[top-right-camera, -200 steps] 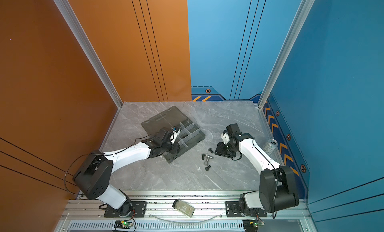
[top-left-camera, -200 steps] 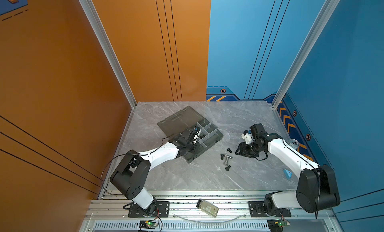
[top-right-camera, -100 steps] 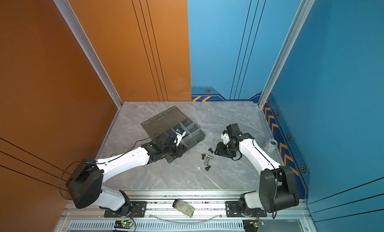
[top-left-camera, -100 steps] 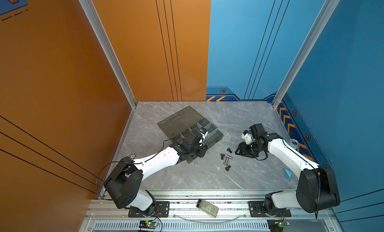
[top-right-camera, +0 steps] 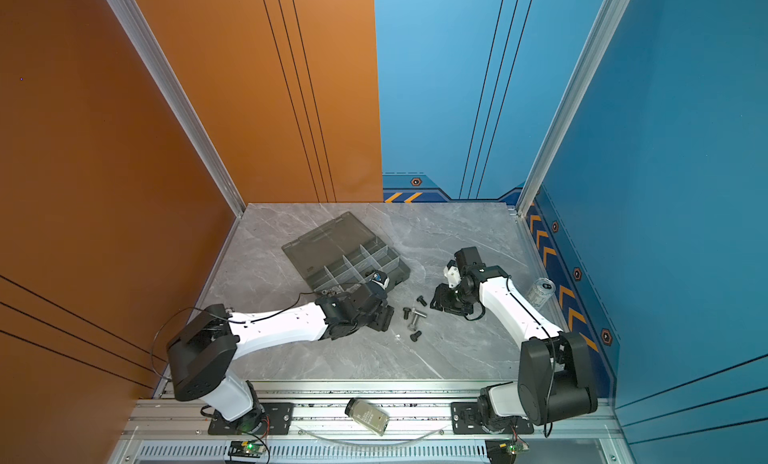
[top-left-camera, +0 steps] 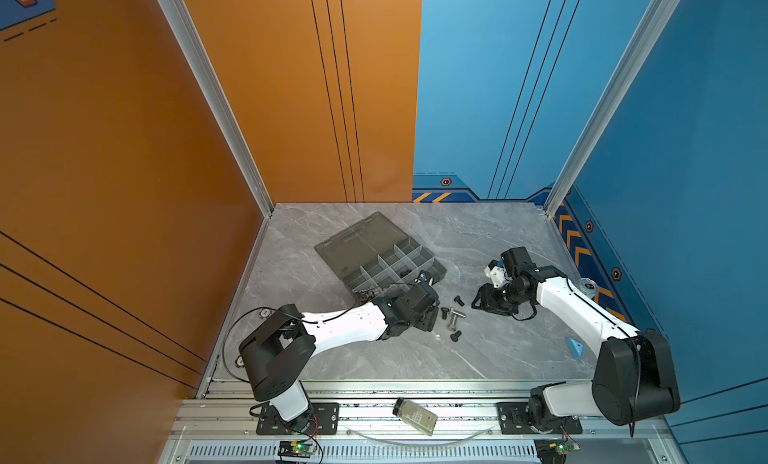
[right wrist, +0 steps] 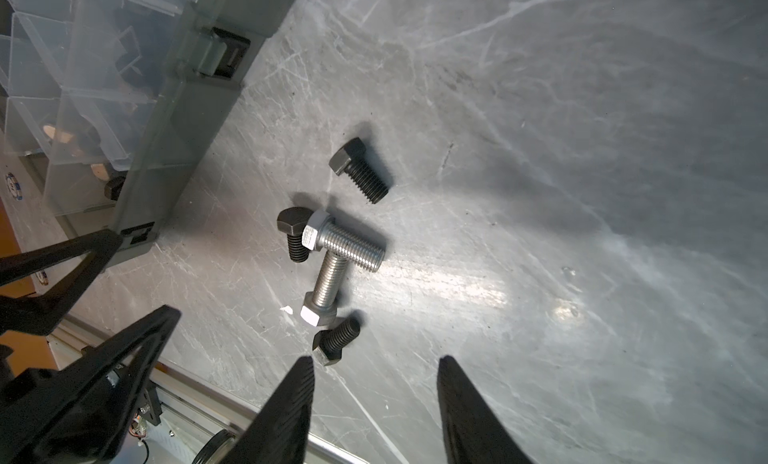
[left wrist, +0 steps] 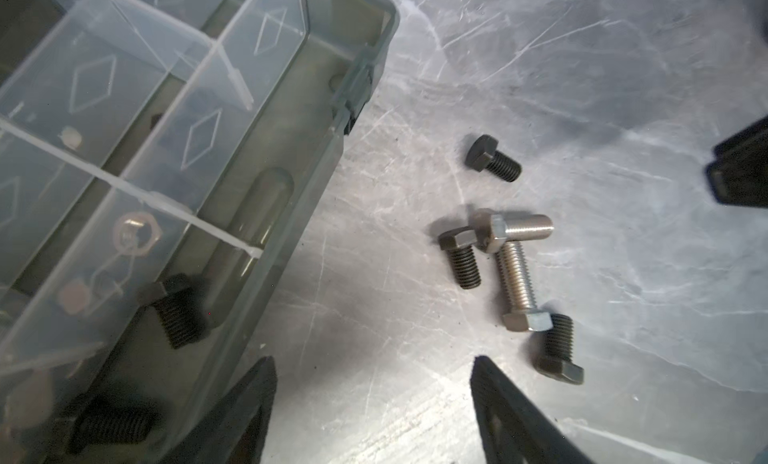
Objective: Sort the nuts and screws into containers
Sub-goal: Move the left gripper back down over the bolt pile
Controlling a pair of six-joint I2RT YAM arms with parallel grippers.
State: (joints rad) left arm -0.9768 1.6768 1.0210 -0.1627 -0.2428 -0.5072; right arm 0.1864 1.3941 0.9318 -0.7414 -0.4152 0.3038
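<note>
Left hand [left wrist: 374,403]: is hanging low over the table [left wrist: 582,88], just beside the organiser box [top-left-camera: 380,258]; fingers are standing apart, nothing between them.
Right hand [right wrist: 376,399]: is hovering on the opposite side of the loose screws, fingers parted, carrying nothing.
Step (judged): left hand is lining up on the next loose screw.
Technique (judged): the lone black bolt [left wrist: 492,156] is lying clear of the rest, so it is looking like the cleanest pick. Close across the shank, not the head. Both hands are crowding one small cluster, so only one should be descending at a time.
Count, table: five screws are lying loose. Three are black hex bolts, two are silver hex bolts [left wrist: 519,283]. The silvers are meeting in a T, one black head is touching a silver head, and one black is lying just beside the other silver head.
Count, organiser: two black bolts [left wrist: 178,308] are sitting in cells. One hex nut [left wrist: 135,235] is showing through a divider; the rest is too blurred to count.
Nuts, table: none showing.
</note>
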